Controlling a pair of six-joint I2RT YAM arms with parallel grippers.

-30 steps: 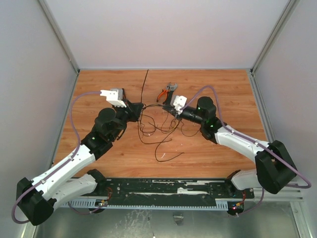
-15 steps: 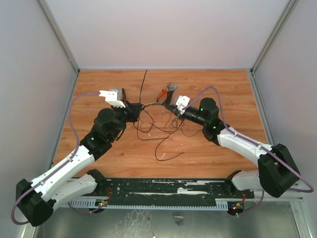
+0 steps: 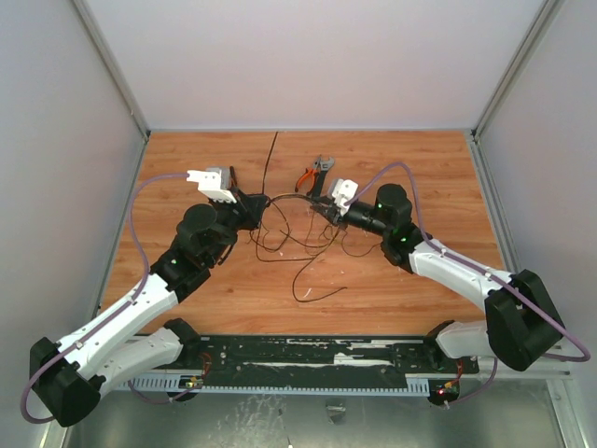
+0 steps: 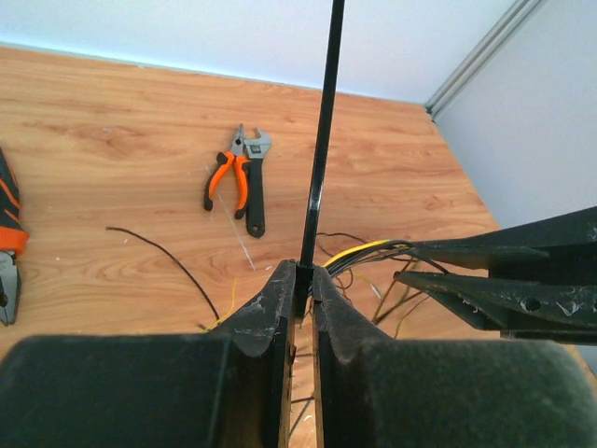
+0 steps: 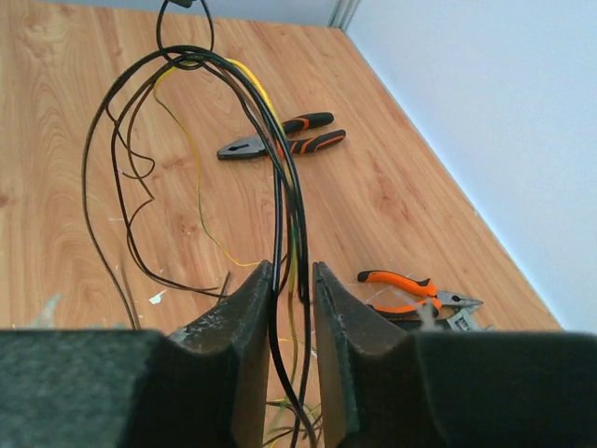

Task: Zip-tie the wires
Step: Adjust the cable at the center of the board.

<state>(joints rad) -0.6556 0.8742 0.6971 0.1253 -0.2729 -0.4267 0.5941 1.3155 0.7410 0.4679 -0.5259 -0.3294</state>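
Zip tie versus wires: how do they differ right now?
The zip tie is one straight, stiff strip standing up. The wires are many thin strands curving in loops. The zip tie is all black, while the wires include a yellow strand. The zip tie is pinched in the left end effector, while the wires pass between the slightly parted fingers of the right end effector. Both are thin and mostly dark.
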